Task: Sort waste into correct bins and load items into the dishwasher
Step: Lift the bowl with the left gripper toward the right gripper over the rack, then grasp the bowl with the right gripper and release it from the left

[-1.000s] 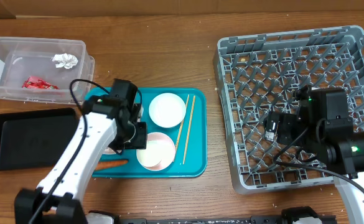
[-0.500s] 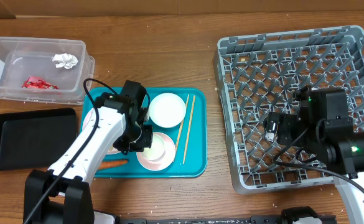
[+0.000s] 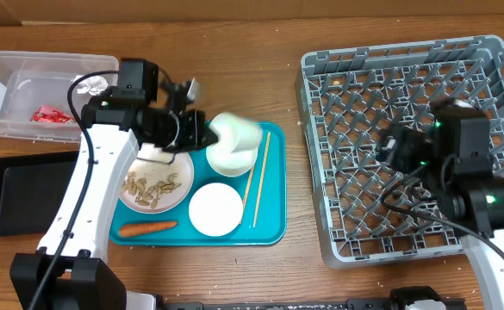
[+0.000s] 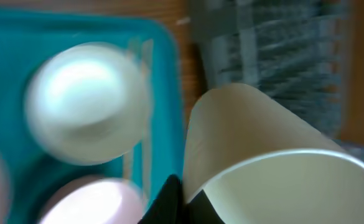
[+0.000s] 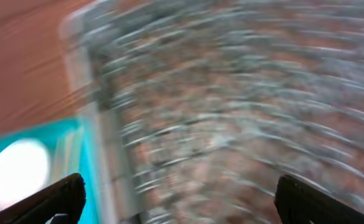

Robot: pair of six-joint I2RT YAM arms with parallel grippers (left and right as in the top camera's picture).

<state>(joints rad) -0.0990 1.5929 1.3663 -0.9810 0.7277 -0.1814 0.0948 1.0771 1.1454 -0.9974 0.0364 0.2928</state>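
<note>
Cream-white cup [image 4: 250, 137] is clamped at its rim in my left jaws, tilted, mouth toward the wrist camera and base pointing away toward the rack. From overhead, the cup hangs over the far part of the teal tray [image 3: 269, 226], partly covering a white bowl [image 3: 234, 159].

On the tray, nearest me: a carrot [image 3: 146, 228], then a second white bowl [image 3: 215, 208], then a plate of food scraps [image 3: 155, 188]. Chopsticks [image 3: 258, 176] lie along the tray's right side.

My right jaws are wide apart above the grey dishwasher rack [image 3: 346, 172], which stands on the desk [image 3: 234, 52] just right of the tray. The right wrist view is heavily blurred, showing mostly rack grid and the tray's edge.

Left of the tray is a black bin [image 3: 28, 194]. Beyond it, a clear bin [image 3: 2, 69] holds a foil ball [image 3: 90, 83] and a red wrapper [image 3: 52, 114].
</note>
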